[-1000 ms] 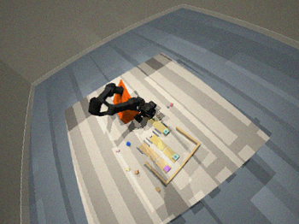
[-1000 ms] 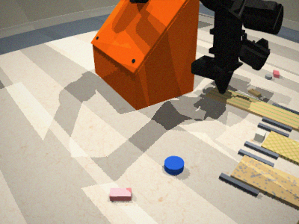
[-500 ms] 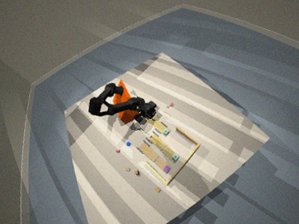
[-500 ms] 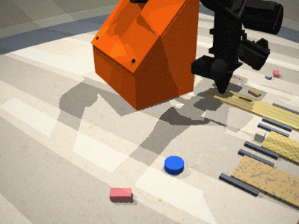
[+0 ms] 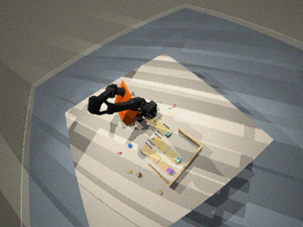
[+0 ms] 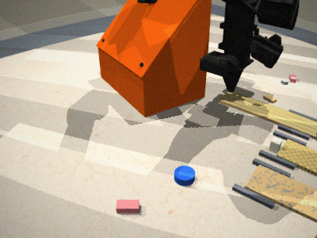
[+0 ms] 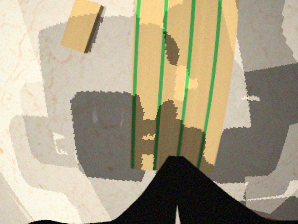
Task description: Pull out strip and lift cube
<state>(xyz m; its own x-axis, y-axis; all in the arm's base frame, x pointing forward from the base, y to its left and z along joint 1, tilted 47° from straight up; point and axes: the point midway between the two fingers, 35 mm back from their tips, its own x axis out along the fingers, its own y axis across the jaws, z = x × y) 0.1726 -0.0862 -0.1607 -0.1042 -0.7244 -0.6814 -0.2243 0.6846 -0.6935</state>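
The arm's claw, its fingers closed together, points down at the near end of a green-striped strip on the table; at the strip's far end sits a teal cube, its pale top marking too small to read. Another teal cube and a purple cube sit near the wooden frame.

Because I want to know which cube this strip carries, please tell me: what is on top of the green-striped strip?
On the strip sits a teal cube, near its far end. The wood under the cube is covered and cannot be seen.
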